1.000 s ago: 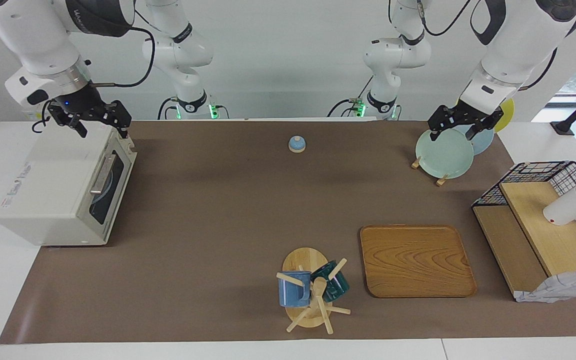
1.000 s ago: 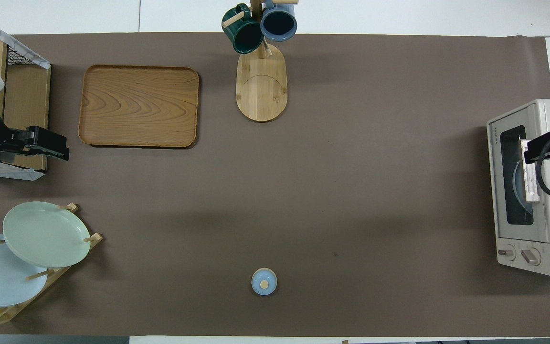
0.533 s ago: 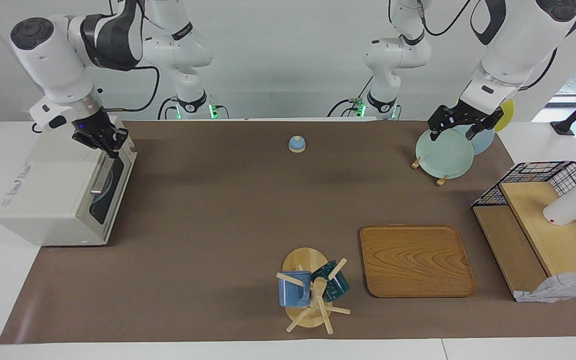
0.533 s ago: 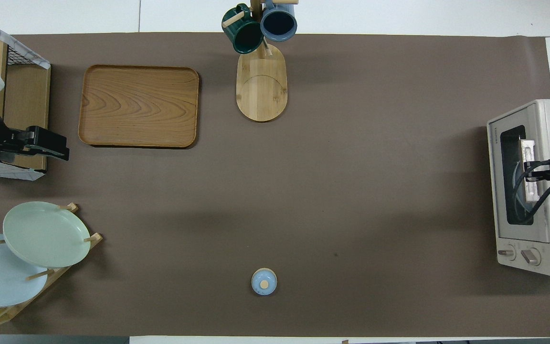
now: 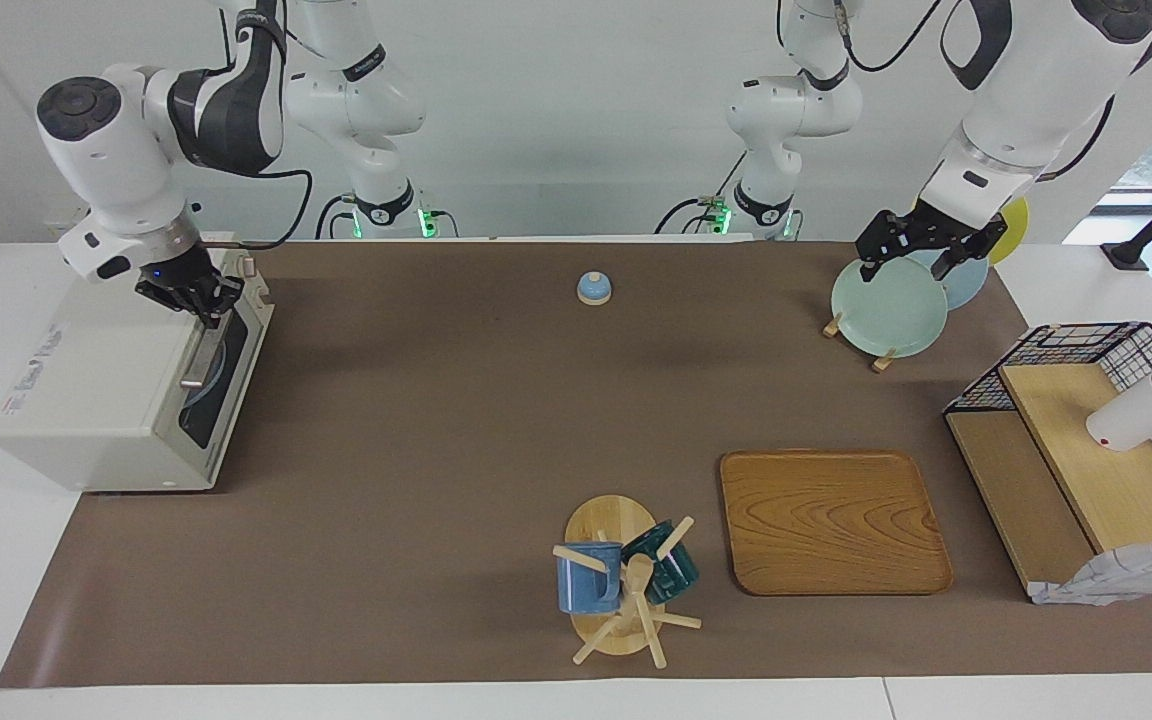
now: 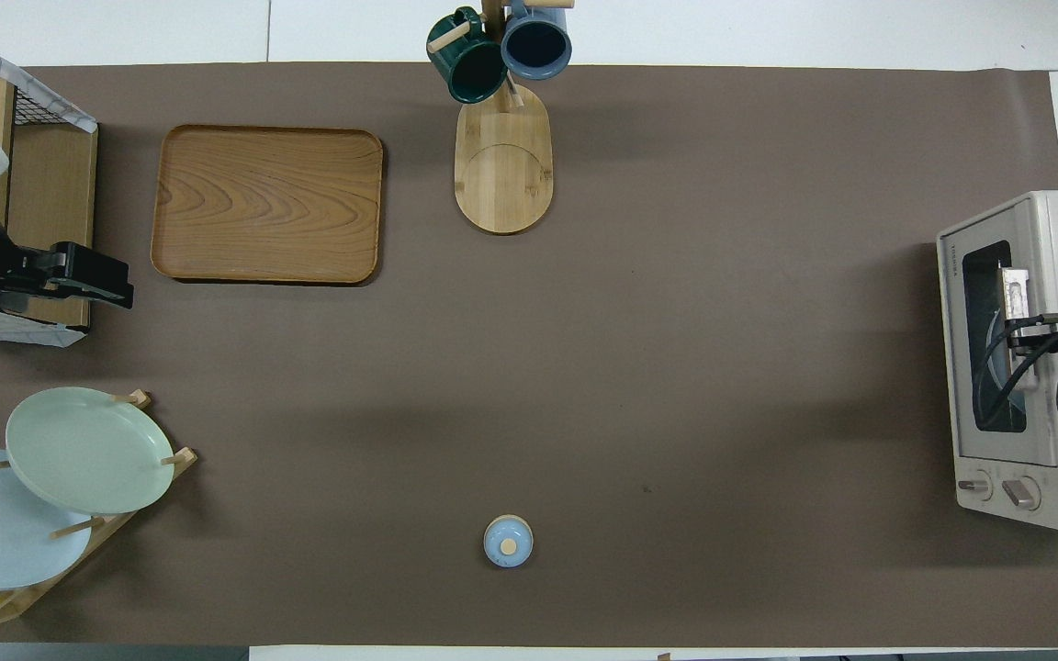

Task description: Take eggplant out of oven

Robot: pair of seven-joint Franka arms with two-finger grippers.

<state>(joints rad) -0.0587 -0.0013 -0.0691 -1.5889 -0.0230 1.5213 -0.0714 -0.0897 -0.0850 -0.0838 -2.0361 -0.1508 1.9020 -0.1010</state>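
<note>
Facing view: oven (image 5: 126, 385) sits at the right arm's end of the worktop, partly off the brown mat (image 5: 496, 420), door shut, silver bar handle (image 5: 204, 345) along the door's top edge. Right gripper (image 5: 204, 305) is down at the handle's end nearer the robots, at the oven's top front edge. Cannot tell whether its fingers are spread or closed on the bar; the black hand hides them. Overhead view shows the same: right gripper (image 6: 1020, 330) over the handle (image 6: 1018, 317), cable looped across the dark glass.

Eggplant: not visible. Behind the glass only a pale curved shape shows, seemingly a plate rim; whatever else is inside the oven (image 6: 1016, 367) cannot be made out.

Left gripper (image 5: 921, 250) hangs by the wire basket at the left arm's end, waiting. Its fingers stand apart, holding nothing. Overhead, left gripper (image 6: 93, 280) appears over the mat's edge beside the wire basket (image 6: 24, 184).

Other things: wooden tray (image 5: 833, 522) toward the edge farthest from the robots; mug tree (image 5: 626, 590) with a blue and a green mug hanging on it; small blue knobbed lid (image 5: 594, 288) mid-table near the robots' edge; wire basket (image 5: 1086, 450) at the left arm's end.
</note>
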